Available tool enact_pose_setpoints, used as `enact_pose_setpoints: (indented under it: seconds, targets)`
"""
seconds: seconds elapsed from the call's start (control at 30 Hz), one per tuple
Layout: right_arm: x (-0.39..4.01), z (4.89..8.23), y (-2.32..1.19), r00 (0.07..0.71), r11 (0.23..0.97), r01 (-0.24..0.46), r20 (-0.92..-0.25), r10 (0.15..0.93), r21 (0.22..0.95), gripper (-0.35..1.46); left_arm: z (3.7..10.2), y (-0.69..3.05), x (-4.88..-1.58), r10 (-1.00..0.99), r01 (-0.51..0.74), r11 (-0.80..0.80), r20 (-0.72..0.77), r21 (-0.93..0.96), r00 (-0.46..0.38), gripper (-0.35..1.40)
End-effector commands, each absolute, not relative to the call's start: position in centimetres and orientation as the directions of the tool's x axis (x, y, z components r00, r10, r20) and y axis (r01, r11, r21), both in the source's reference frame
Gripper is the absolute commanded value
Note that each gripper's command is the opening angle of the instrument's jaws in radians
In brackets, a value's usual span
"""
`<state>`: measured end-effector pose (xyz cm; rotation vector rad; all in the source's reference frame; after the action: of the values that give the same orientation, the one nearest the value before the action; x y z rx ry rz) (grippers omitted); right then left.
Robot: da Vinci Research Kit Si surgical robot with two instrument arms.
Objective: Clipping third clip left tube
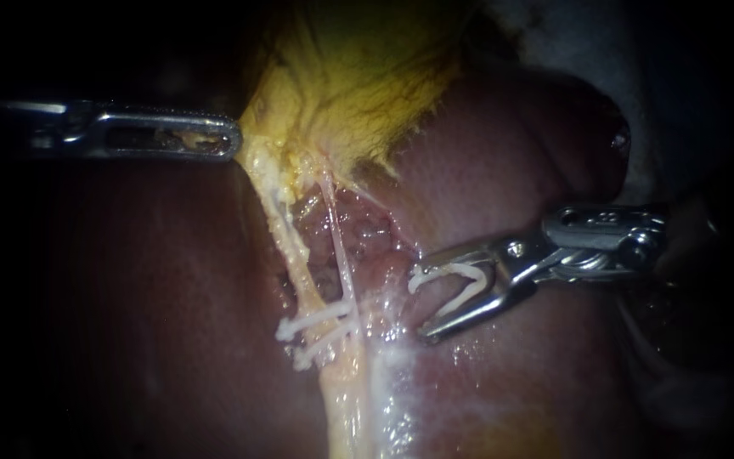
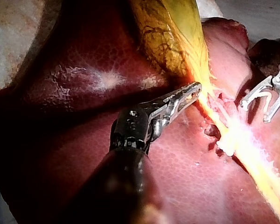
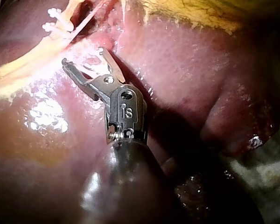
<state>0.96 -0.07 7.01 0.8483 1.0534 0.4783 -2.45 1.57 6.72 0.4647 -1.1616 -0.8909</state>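
Both grip: our left instrument [image 1: 229, 138] pinches the yellow gallbladder [image 1: 350, 76] to stretch the pale left tube [image 1: 290, 246]; our right instrument [image 1: 420, 306] holds a white clip [image 1: 469, 274] ready.

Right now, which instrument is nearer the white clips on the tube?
Right. The right instrument, holding a fresh clip, sits just beside the white clips; the left instrument grips the gallbladder farther off.

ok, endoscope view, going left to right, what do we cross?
In order: left instrument, jaws shut on the gallbladder → two white clips on the tube → right instrument, jaws holding a loaded clip.
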Motion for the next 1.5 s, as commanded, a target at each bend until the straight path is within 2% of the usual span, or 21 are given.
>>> enact_pose_setpoints:
  seconds: [0.03, 0.27, 0.73, 1.13, 1.5]
  targets:
    - [0.97, 6.92, -0.05, 0.434, 0.598, 0.043, -0.554, 0.710, 0.800, 0.52, 6.73, 1.57, -2.45, -0.801, 0.359, 0.587, 0.586, 0.726, 0.123, -0.35]
    - [1.11, 6.64, 0.06, 0.395, 0.581, 0.046, -0.549, 0.736, 0.812, 0.52, 6.73, 1.57, -2.45, -0.800, 0.359, 0.587, 0.587, 0.726, 0.123, -0.35]
    - [1.53, 6.70, 0.06, 0.379, 0.578, 0.045, -0.550, 0.744, 0.814, 0.51, 6.75, 1.55, -2.47, -0.800, 0.361, 0.588, 0.588, 0.724, 0.123, -0.35]
    - [1.86, 7.10, -0.14, 0.397, 0.549, 0.057, -0.523, 0.754, 0.834, 0.51, 6.76, 1.54, -2.48, -0.799, 0.361, 0.588, 0.588, 0.723, 0.123, -0.35]
    - [1.91, 7.56, -0.23, 0.417, 0.539, 0.031, -0.501, 0.758, 0.842, 0.51, 6.77, 1.53, -2.48, -0.799, 0.362, 0.589, 0.589, 0.723, 0.123, -0.35]
